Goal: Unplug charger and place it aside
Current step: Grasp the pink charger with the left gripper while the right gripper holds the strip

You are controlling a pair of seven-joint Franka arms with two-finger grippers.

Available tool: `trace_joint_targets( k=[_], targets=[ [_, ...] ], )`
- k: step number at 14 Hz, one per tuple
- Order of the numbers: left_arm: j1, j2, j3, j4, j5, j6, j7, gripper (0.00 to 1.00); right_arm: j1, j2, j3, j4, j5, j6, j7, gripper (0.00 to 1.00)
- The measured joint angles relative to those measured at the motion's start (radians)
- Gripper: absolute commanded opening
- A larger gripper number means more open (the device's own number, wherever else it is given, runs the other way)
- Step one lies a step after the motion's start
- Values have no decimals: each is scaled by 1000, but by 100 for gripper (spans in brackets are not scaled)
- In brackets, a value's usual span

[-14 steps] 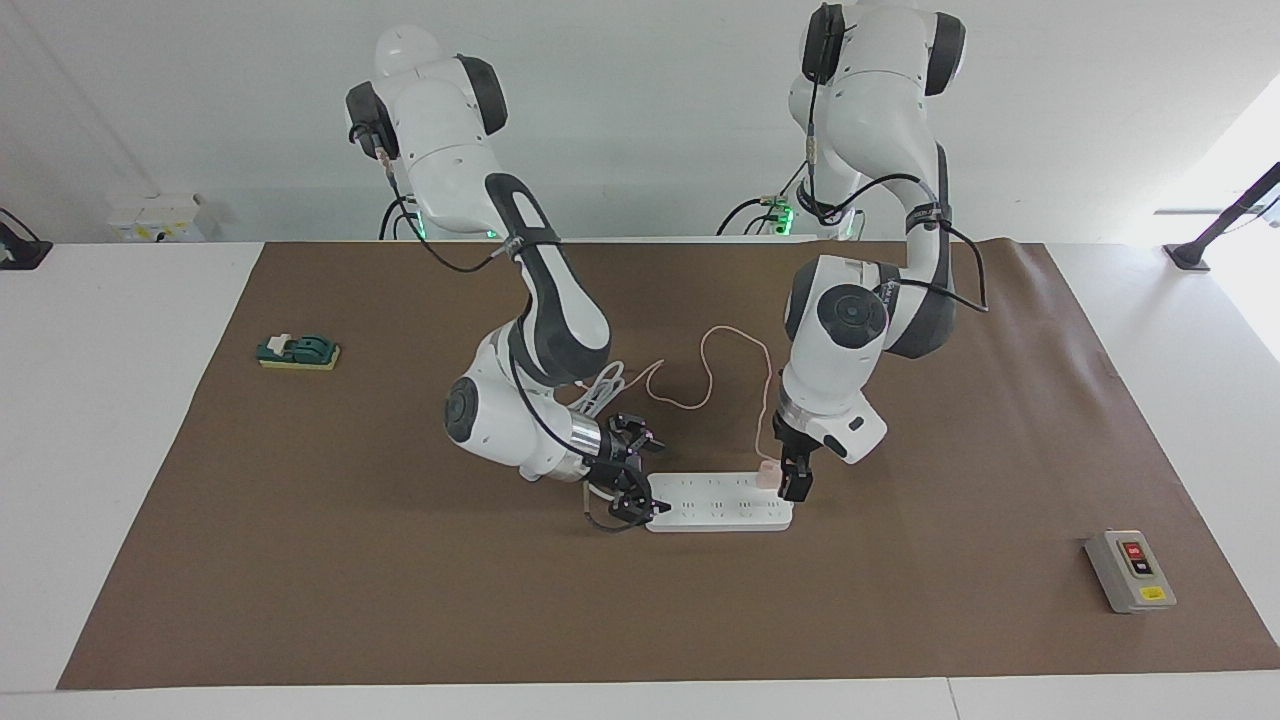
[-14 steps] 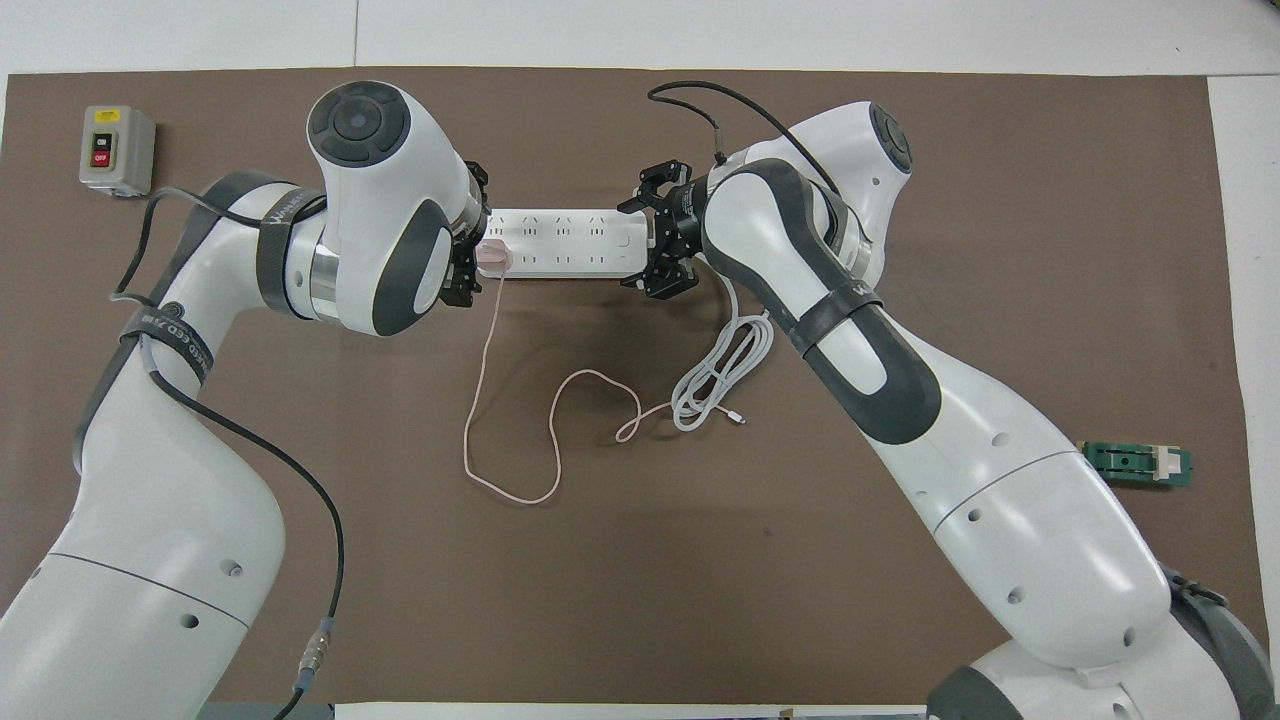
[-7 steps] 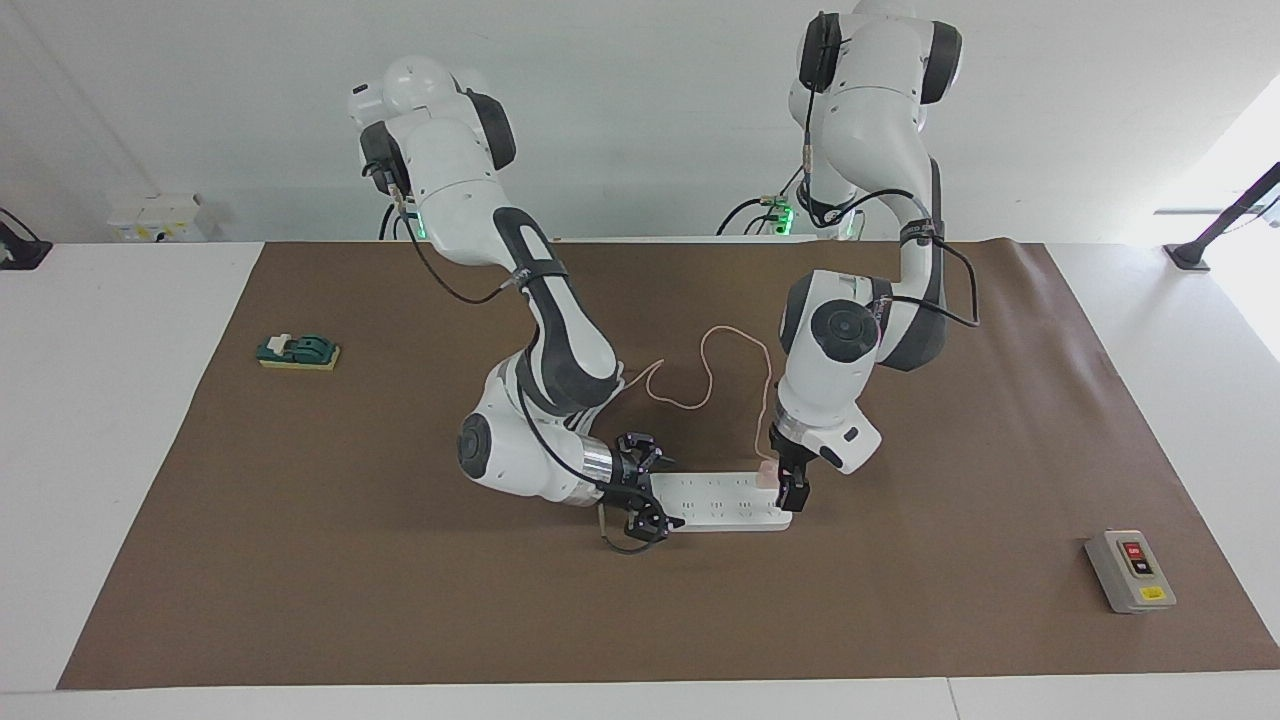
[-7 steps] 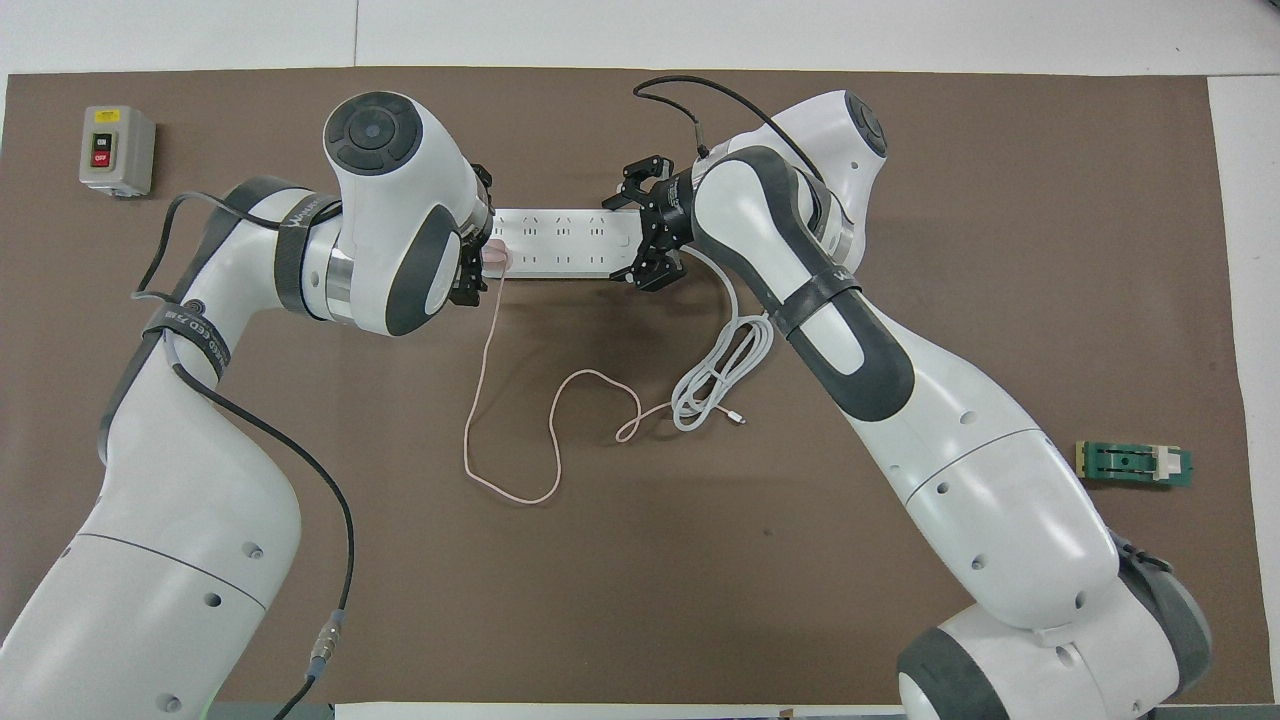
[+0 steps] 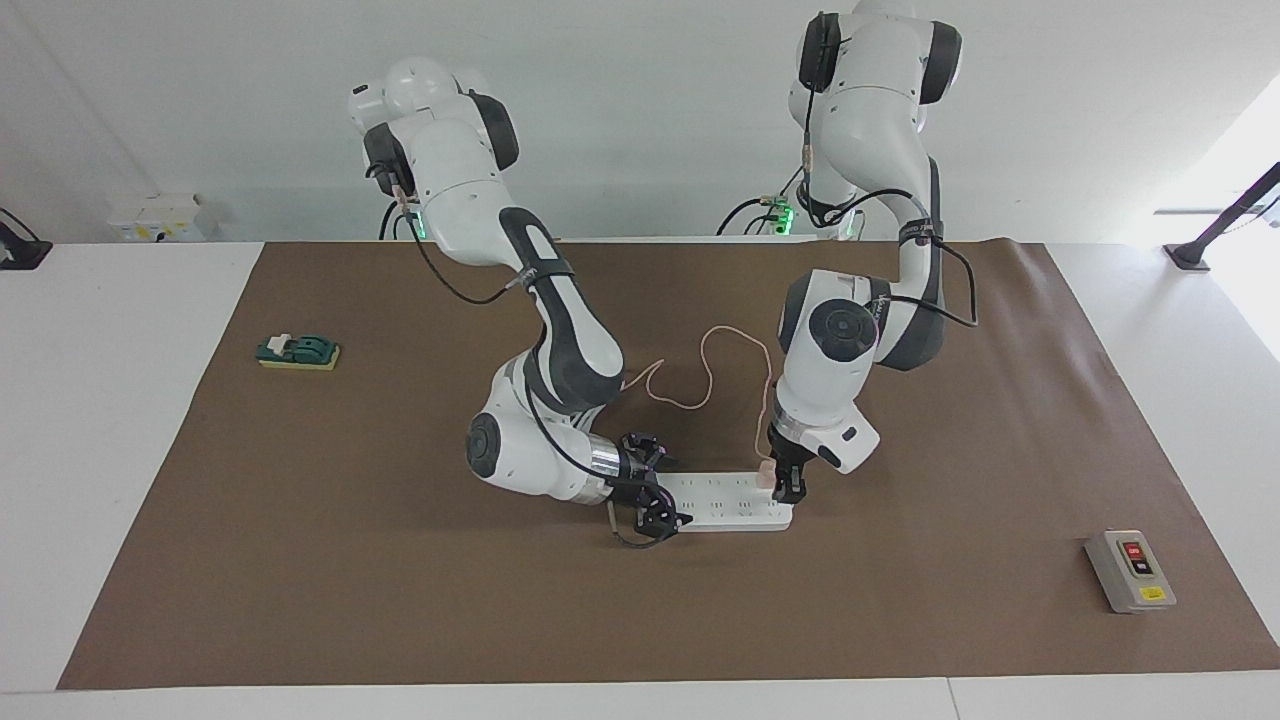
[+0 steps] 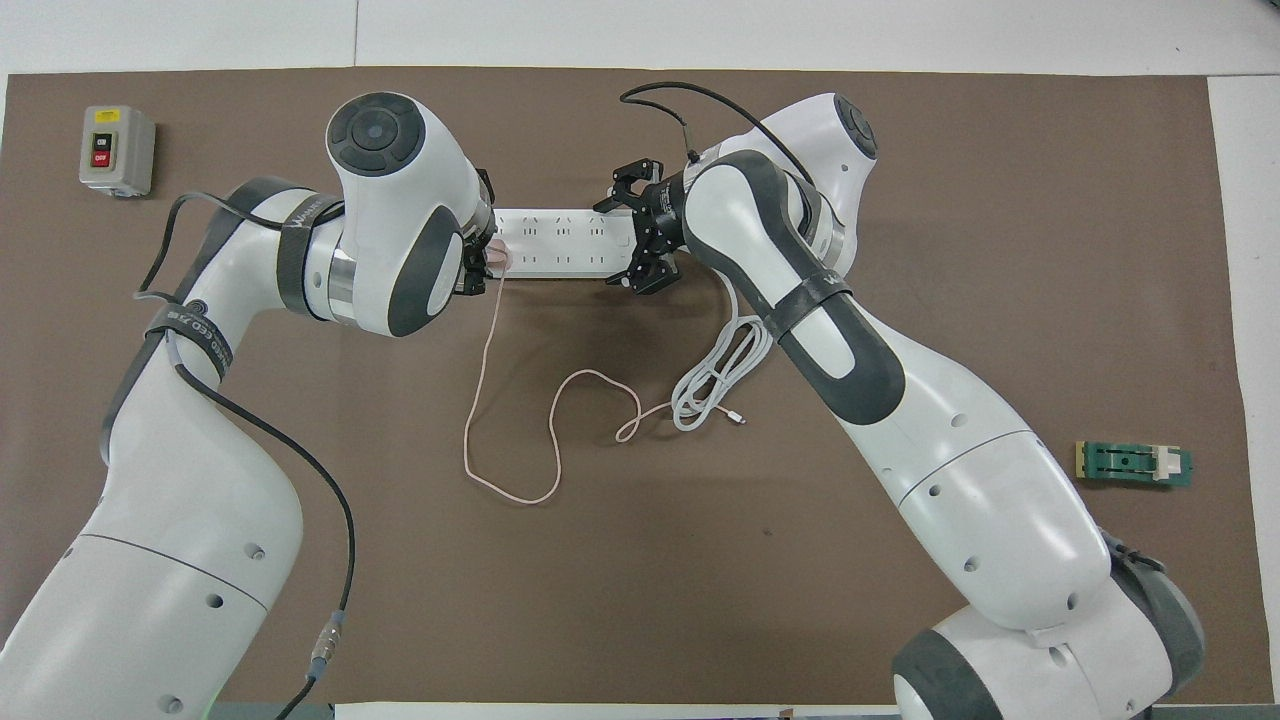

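- The right gripper (image 5: 650, 497) sits at the end of the power strip (image 5: 725, 503) toward the right arm's end of the table. Its fingers are spread wide and straddle that end of the strip, which I judge to be a bracing hold for the pull to come; whether the pads press on it yet I cannot tell.
- The power strip, my landmark, lies flat on the brown mat (image 5: 300, 560).
- The charger (image 5: 765, 473) is a small pale pink cube plugged into the strip's end toward the left arm. Its thin pink cable (image 5: 705, 370) trails off the strip toward the robots in loose loops.
- The left gripper (image 5: 786, 484) is down on the charger at that end of the strip, fingers still partly open and closing around the pink cube. It is not yet a grasp, though contact is partly hidden.
- Progress, as I judge it: both grippers are in position, but the charger is not yet pulled out. The pull and the setting aside remain.
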Motion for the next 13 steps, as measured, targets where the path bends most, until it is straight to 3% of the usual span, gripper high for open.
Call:
trace_joint_targets(
  k=[1, 2, 11, 12, 13],
  targets=[
    [-1, 0, 0, 0, 0, 0, -10, 21, 0, 0, 0, 0, -2, 0, -10, 100],
    [-3, 0, 0, 0, 0, 0, -21, 0, 0, 1, -1, 1, -2, 0, -21, 100],
    [-4, 0, 0, 0, 0, -4, -31, 0, 0, 15, -15, 8, -9, 13, -52, 100],
    [-4, 0, 0, 0, 0, -4, -31, 0, 4, 15, -15, 8, -18, 18, -55, 87],
    [-4, 0, 0, 0, 0, -5, -31, 0, 10, 15, -15, 8, -30, 29, -55, 52]
  ],
)
